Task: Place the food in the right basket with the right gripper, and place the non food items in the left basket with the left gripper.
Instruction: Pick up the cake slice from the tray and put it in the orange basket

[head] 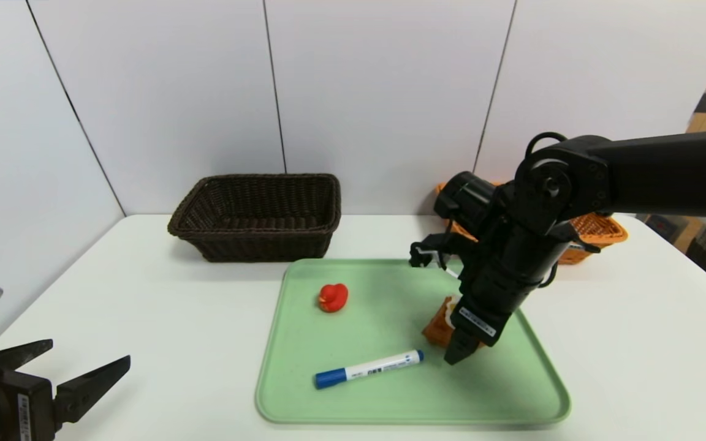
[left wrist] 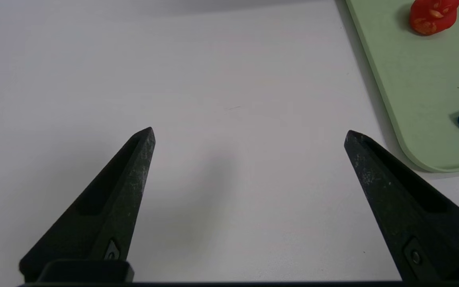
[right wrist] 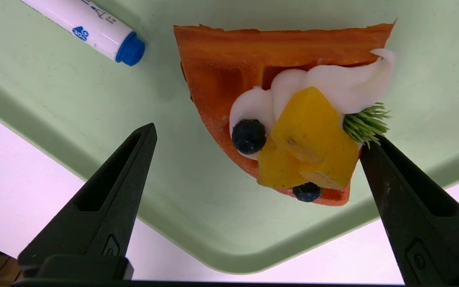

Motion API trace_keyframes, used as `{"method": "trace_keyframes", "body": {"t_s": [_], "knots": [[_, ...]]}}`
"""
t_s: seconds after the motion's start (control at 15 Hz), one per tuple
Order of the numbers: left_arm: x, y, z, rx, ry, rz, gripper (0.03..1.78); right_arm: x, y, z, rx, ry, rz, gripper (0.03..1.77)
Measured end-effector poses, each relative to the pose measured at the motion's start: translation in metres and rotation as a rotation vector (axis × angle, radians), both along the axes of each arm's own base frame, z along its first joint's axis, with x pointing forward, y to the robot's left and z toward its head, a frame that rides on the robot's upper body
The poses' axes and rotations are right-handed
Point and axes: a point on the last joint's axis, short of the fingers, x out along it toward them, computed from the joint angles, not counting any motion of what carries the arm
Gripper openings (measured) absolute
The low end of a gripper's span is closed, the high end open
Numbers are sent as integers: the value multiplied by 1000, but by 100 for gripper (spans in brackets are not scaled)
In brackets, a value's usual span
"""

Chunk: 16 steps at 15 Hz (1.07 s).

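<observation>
waffle wedge (right wrist: 261, 119) lies at the right of the green tray (head: 390, 398), right of centre in the head view, with the right gripper (right wrist: 253, 135) pointing down over it, jaws spread wide, gripping nothing. red duck (head: 333, 297) and marker pen (head: 368, 369) sit on the tray too. left gripper (head: 89, 361) rests at lower left, open. dark basket (head: 255, 217) stands upper left of the tray, orange basket (head: 598, 229) behind the arm.

Waffle wedge (right wrist: 229, 75), red duck (head: 333, 297) and blue-capped marker (head: 368, 369) lie apart.
</observation>
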Motion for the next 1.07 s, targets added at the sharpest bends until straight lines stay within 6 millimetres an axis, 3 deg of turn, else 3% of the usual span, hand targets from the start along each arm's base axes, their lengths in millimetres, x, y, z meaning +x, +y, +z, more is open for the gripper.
{"method": "trace_keyframes", "body": {"t_s": [0.53,0.8,1.07], "knots": [[0,0,0,1,0,-3,169,2,2,-7,-9,18,-2,170],[0,0,-1,1,1,-5,169,2,2,-8,-26,12,-2,109],[-1,-1,-1,1,1,-14,169,1,2,-7,-28,9,-2,86]]}}
